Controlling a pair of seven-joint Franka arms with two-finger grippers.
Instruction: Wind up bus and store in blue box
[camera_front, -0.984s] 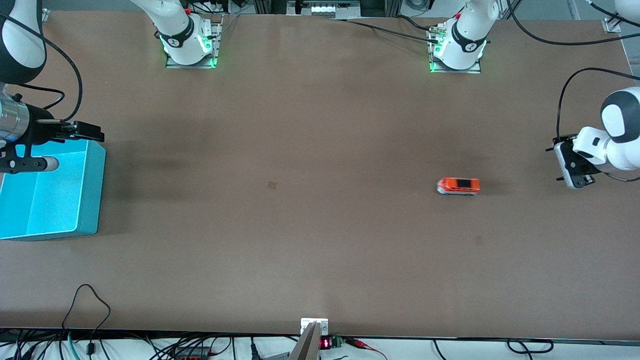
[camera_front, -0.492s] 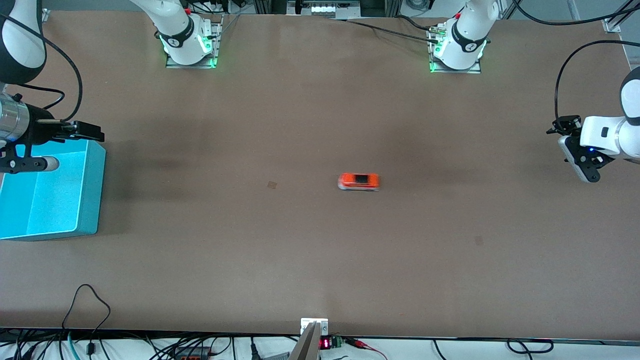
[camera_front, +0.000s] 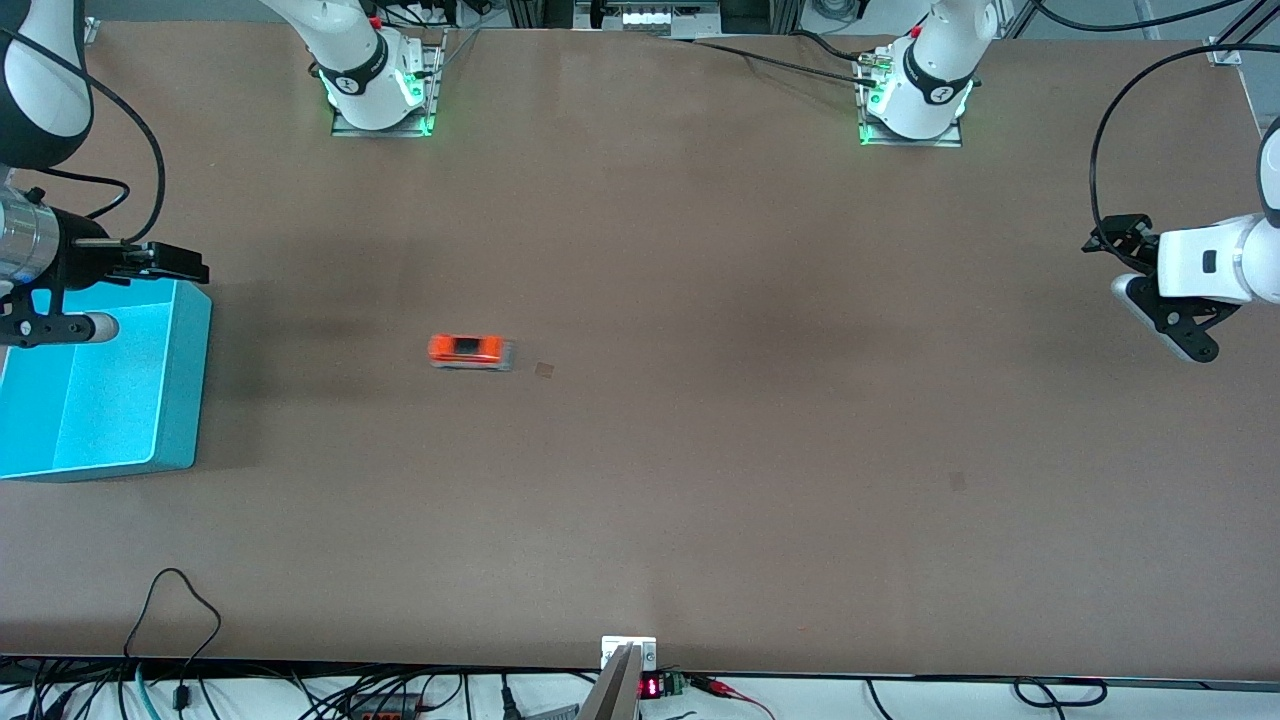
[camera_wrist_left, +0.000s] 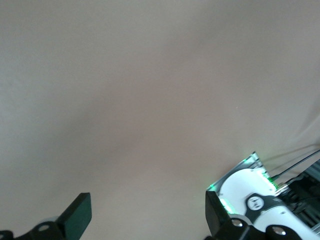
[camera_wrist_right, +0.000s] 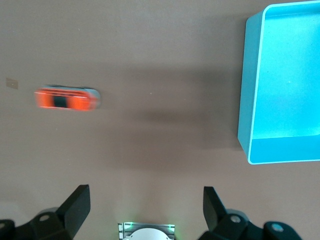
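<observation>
The small orange-red bus (camera_front: 470, 351) stands on its wheels on the brown table, a little blurred, between the table's middle and the blue box (camera_front: 185, 390). The open-topped box sits at the right arm's end and shows nothing inside. My right gripper (camera_front: 150, 265) hangs open over the table by the box's rim. The right wrist view shows its fingers (camera_wrist_right: 77, 205) wide apart, with the bus (camera_wrist_right: 67, 99) and the box (camera_wrist_right: 243, 100) below. My left gripper (camera_front: 1140, 285) is up over the left arm's end, open around nothing (camera_wrist_left: 147, 215); its view shows bare table and the arm's base.
Both arm bases (camera_front: 375, 90) (camera_front: 915, 95) stand along the table edge farthest from the front camera. The left arm's base (camera_wrist_left: 255, 200) shows in the left wrist view. Cables (camera_front: 180, 600) trail over the nearest edge. A small dark mark (camera_front: 544, 369) lies beside the bus.
The bus has rolled across the table from near the left arm's end toward the blue box. My left gripper has turned and drawn back from where the bus stood. The right arm has not moved.
</observation>
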